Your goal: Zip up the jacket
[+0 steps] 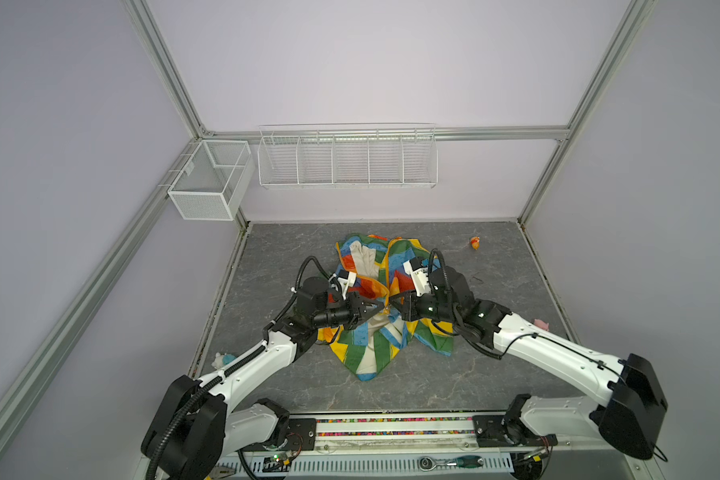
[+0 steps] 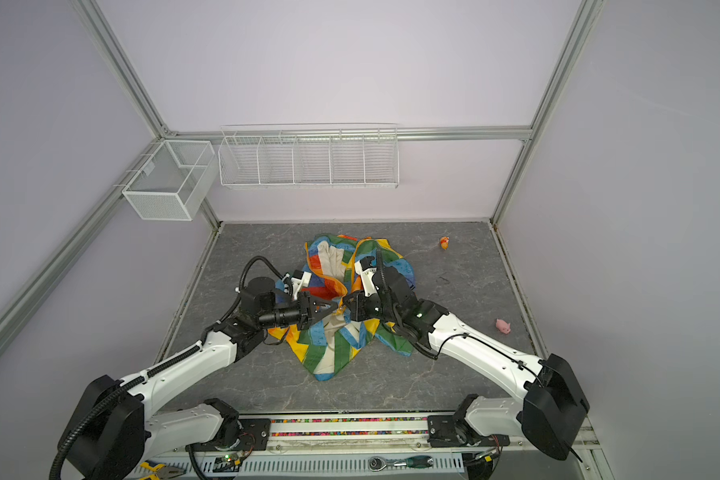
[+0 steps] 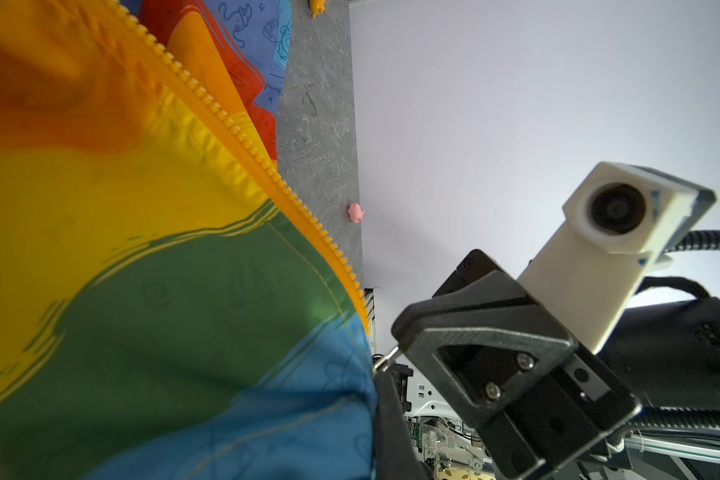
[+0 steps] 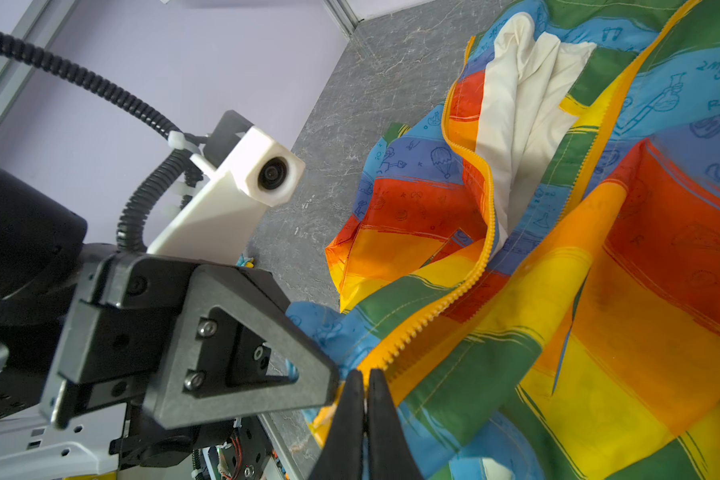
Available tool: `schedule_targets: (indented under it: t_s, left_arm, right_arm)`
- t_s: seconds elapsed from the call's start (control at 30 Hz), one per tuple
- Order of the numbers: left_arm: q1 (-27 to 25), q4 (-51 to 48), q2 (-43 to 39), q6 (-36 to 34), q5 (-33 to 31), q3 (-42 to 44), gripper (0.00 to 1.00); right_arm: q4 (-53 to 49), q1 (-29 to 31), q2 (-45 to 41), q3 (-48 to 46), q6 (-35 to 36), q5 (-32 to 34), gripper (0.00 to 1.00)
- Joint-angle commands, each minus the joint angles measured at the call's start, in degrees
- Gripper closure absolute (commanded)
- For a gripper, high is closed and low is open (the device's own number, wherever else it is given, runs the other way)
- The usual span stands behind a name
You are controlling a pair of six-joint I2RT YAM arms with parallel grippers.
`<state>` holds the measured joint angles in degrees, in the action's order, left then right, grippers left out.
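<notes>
The jacket (image 1: 375, 345) (image 2: 337, 345) lies crumpled at mid-table, rainbow-striped, with its cream lining showing at the back. Its two front edges are apart, and the orange-yellow zipper strip (image 3: 242, 137) (image 4: 489, 224) runs along each. Both grippers meet tip to tip over the jacket's lower front. My left gripper (image 1: 380, 308) (image 2: 334, 308) (image 4: 334, 384) is shut on the blue hem beside the zipper's lower end. My right gripper (image 1: 391, 305) (image 2: 346, 305) (image 4: 365, 378) (image 3: 400, 347) is shut on the small metal zipper pull (image 3: 385, 360) at that same end.
An orange toy (image 1: 475, 242) (image 2: 444, 242) lies at the back right. A pink toy (image 1: 540, 323) (image 2: 503, 326) lies by the right edge and a pale toy (image 1: 224, 359) by the left edge. Wire baskets (image 1: 347, 156) (image 1: 208, 178) hang on the back wall.
</notes>
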<state>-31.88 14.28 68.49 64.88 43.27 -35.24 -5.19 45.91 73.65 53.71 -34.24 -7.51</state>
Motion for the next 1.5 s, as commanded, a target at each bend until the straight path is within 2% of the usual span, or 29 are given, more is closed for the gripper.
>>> schedule_targets:
  t_s: [0.0,0.43,0.6,0.77,0.8,0.83,1.0,1.1,1.23,1.47]
  left_arm:
    - [0.1,0.5,-0.8,-0.1,3.7,-1.9,1.00]
    - [0.1,-2.4,-2.0,-1.7,4.4,-2.1,1.00]
    - [0.1,-3.1,-1.6,-2.3,3.6,-1.8,1.00]
    - [0.1,-2.0,-1.1,-2.3,4.2,-1.8,1.00]
    - [0.1,-1.9,-1.4,-4.6,4.2,-1.8,1.00]
    - [0.1,-2.0,-1.8,-5.7,4.0,-1.8,1.00]
    - [0.1,-1.4,-1.9,-10.1,4.9,-2.2,1.00]
    - [0.1,2.1,-0.6,-10.8,7.0,-2.4,1.00]
    - [0.1,6.3,0.8,-11.9,8.9,-3.0,1.00]
    - [-0.3,8.1,4.0,-14.0,13.4,-6.3,1.00]
  right_arm:
    - [-1.4,-1.2,0.7,-1.4,2.3,9.1,0.94]
    - [5.8,-1.3,7.7,-0.3,2.9,15.1,0.94]
    - [7.0,-1.3,5.5,-1.7,3.6,13.0,0.94]
    - [1.7,-2.5,3.7,-0.7,2.3,9.8,0.94]
    - [0.3,-3.0,3.2,-0.3,1.6,8.1,0.94]
    - [-0.4,-3.7,2.6,-0.4,0.7,6.3,0.91]
    - [-1.6,-4.7,-2.1,-2.3,-3.0,0.1,0.54]
    - [-1.2,-5.3,-4.6,-3.0,-5.0,-4.4,0.38]
    - [-0.2,-6.3,-7.5,-5.6,-8.9,-8.6,0.31]
    - [6.3,-8.3,-8.6,-8.7,-17.1,-15.9,0.29]
